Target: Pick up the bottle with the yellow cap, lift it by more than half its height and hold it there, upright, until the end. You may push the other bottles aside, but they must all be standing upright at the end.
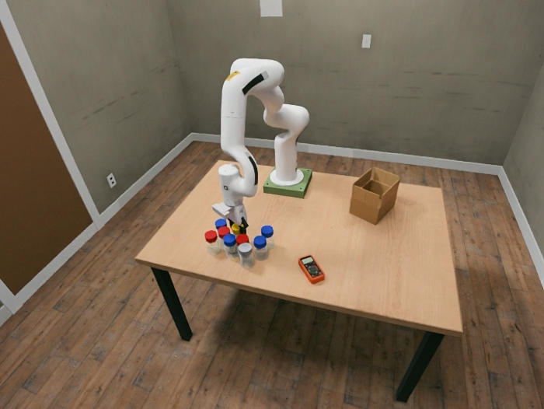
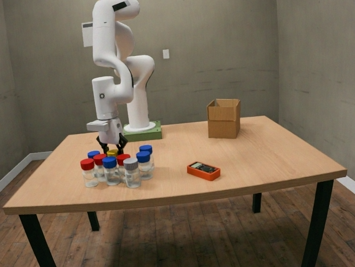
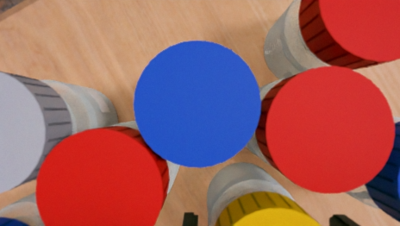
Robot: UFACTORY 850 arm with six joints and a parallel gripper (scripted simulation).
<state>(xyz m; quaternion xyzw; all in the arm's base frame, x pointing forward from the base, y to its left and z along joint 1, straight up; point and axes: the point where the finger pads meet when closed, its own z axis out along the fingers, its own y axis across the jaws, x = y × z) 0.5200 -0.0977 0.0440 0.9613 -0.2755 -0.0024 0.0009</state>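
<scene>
Mostly hidden behind neighbours, yellow-cap bottle (image 2: pixel 112 153) sits approx between open, empty gripper (image 2: pixel 112 149) fingers, contact unclear
</scene>
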